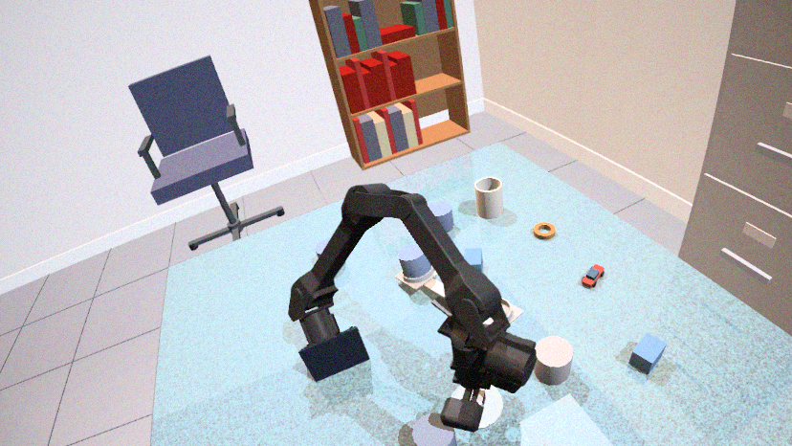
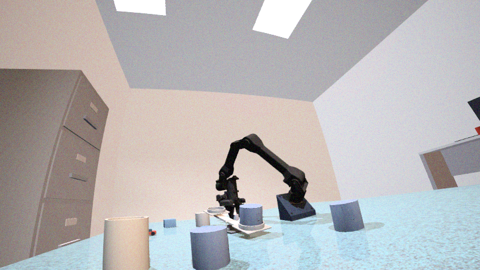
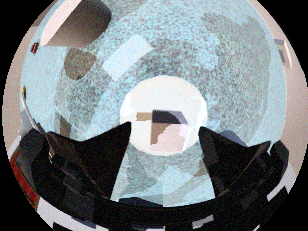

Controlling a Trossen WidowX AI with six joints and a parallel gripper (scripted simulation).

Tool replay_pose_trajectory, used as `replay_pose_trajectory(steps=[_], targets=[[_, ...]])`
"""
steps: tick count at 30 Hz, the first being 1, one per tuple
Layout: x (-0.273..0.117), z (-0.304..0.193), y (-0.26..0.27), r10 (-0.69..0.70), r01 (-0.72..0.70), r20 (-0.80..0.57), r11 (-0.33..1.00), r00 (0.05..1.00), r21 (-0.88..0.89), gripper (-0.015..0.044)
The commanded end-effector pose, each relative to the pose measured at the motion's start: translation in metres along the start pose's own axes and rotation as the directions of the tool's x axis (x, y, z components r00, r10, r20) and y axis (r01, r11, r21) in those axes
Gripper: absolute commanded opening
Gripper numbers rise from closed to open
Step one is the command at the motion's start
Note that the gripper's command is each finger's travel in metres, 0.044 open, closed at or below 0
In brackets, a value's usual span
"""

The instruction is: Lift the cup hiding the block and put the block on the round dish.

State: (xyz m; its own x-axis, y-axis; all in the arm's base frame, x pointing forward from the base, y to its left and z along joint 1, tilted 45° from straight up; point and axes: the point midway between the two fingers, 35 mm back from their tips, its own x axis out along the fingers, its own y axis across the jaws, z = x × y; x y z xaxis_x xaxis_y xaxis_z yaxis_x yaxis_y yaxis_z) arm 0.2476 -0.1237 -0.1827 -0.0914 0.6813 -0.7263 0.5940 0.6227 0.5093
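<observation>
The pinkish block (image 3: 172, 140) sits over the round white dish (image 1: 493, 411) (image 3: 145, 91) and appears to rest on it. My gripper (image 1: 474, 399) (image 3: 166, 128) is open, its fingers spread low on either side of the block with gaps showing. A blue cup (image 1: 414, 264) (image 2: 250, 214) stands on one end of the balance (image 1: 515, 314) (image 2: 264, 228). The balance's other end holds no cup and is the raised one. Another blue cup (image 1: 433, 433) stands on the mat beside the dish, not above it. The dish is hidden in the exterior view.
A beige cup (image 1: 553, 361) (image 2: 202, 219) (image 3: 77, 24) stands close to the dish, near a pale sheet (image 1: 565, 425) (image 3: 127, 56). Farther off are a blue block (image 1: 647, 353) (image 2: 169, 222), a red car (image 1: 592, 276), an orange ring (image 1: 543, 236), an open beige cup (image 1: 489, 200) and more blue cups.
</observation>
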Motion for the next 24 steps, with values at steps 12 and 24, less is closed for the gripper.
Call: replay_pose_trajectory(steps=[12, 24], targets=[[-0.057, 0.001, -0.001, 0.002, -0.002, 0.007, 1.000, 1.000, 0.001, 0.0440], [-0.102, -0.002, -0.001, 0.005, -0.005, 0.009, 1.000, 1.000, 0.003, 0.0440]])
